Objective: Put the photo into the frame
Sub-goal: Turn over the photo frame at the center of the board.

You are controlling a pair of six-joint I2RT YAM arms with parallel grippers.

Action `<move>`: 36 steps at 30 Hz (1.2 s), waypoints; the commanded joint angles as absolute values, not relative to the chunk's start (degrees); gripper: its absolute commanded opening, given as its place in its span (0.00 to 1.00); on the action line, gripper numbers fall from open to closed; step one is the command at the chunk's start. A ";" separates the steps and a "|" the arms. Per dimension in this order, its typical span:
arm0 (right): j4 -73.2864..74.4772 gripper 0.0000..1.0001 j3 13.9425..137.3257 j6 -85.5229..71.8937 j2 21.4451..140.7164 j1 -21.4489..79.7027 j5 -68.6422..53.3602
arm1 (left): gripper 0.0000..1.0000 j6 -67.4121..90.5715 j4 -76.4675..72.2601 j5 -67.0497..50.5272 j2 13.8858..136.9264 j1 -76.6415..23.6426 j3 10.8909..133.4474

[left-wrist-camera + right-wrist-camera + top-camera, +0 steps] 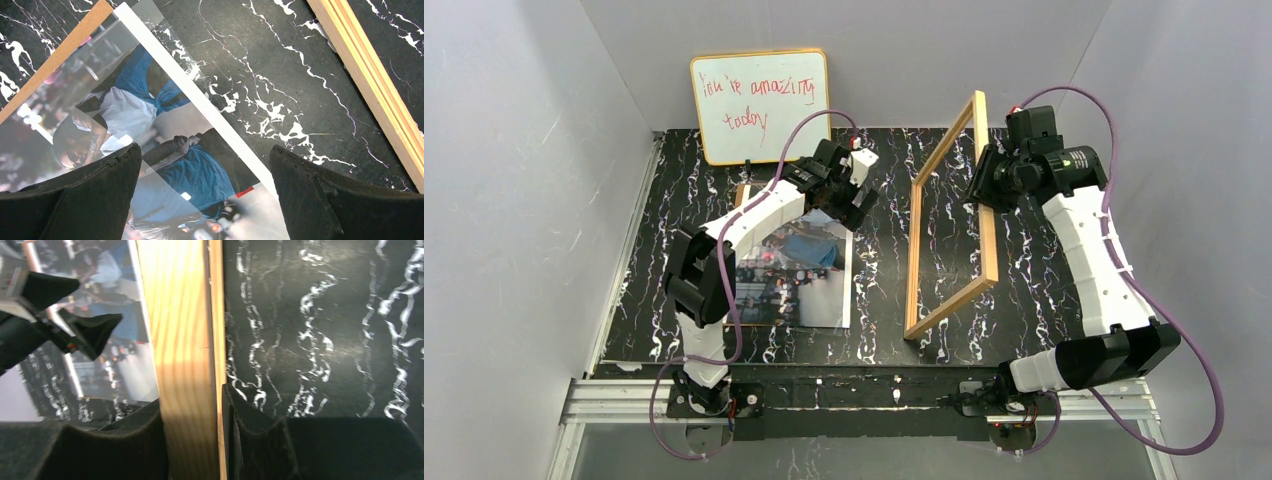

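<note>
Marble tabletop (884,270): frame (949,308) on edge, long axis near-far, right end effector (192,407) grasping; left end effector (206,152) released.

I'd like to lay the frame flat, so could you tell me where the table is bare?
Bare table lies between the photo and the frame, left of the photo, and along the near edge before both. Crowded: over the photo, where the open left pincer hovers, and at the frame's raised rail, gripped by the right pincer.
</note>
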State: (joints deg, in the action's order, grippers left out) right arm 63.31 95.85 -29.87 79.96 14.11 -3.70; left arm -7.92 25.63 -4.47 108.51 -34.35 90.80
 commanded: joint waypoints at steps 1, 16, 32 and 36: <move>69.16 0.43 96.67 -27.64 78.45 14.24 6.27 | 0.98 -8.56 25.39 -5.45 109.78 -34.80 92.24; 66.65 0.30 88.17 -24.59 78.83 15.50 10.51 | 0.98 -10.28 23.88 -2.51 112.50 -35.60 91.43; 60.60 0.31 83.49 -21.60 85.60 19.90 13.40 | 0.98 -15.55 23.15 5.28 112.68 -33.92 88.20; 58.93 0.31 82.07 -20.74 87.97 20.09 12.94 | 0.98 -16.54 22.21 6.52 112.27 -32.49 85.70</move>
